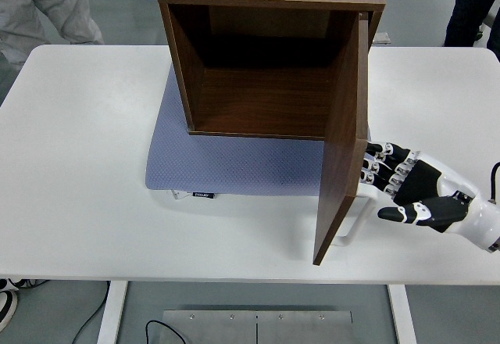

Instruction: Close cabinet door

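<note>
Right hand [391, 173], fingers extended, seemingly touches cabinet door [342, 137].

floor [117, 4]: grey | white table [78, 164] | people standing at top corners [47, 4]

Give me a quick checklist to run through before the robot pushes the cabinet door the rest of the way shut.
1. Right robot hand against outer face of the dark brown wooden door: ok, fingertips on it.
2. Door swing path over the blue-grey mat: ok, nothing in it.
3. Inside of the brown wooden cabinet: ok, nothing sticks out.
4. Door fully closed: not ok, it stands about edge-on to the camera.
5. Hinges sound: cannot tell.
</note>
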{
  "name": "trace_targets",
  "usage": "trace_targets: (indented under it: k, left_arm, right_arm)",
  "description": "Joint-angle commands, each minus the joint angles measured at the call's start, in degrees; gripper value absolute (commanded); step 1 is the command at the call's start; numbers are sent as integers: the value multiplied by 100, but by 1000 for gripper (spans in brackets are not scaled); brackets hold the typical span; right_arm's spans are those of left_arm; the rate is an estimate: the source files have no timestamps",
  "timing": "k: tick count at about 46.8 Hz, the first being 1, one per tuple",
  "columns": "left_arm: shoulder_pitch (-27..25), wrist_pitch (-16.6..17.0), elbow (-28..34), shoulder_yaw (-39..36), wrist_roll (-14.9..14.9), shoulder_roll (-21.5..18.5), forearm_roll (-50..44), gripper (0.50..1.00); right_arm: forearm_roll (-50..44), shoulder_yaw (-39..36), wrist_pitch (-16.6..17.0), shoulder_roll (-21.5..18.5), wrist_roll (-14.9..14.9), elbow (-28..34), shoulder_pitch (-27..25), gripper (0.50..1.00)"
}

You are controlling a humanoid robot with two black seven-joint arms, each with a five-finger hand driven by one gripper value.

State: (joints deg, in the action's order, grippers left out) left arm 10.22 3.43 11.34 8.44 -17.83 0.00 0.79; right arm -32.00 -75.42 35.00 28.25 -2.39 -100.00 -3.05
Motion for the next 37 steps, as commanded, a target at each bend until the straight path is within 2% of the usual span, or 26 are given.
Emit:
trace_targets:
  k: [1, 26, 37]
  left_arm:
    - [-3, 0, 0, 0, -1, 0, 0, 1000]
    - [6, 0, 0, 0, -1, 0, 0, 1000]
    - [6, 0, 0, 0, -1, 0, 0, 1000]
  right_arm:
    - [0, 18, -11, -127, 1, 7, 59, 1000]
    - [0, 212, -239, -557, 19, 261, 358, 1000]
    - [-8, 405, -248, -935, 19, 446, 586, 1000]
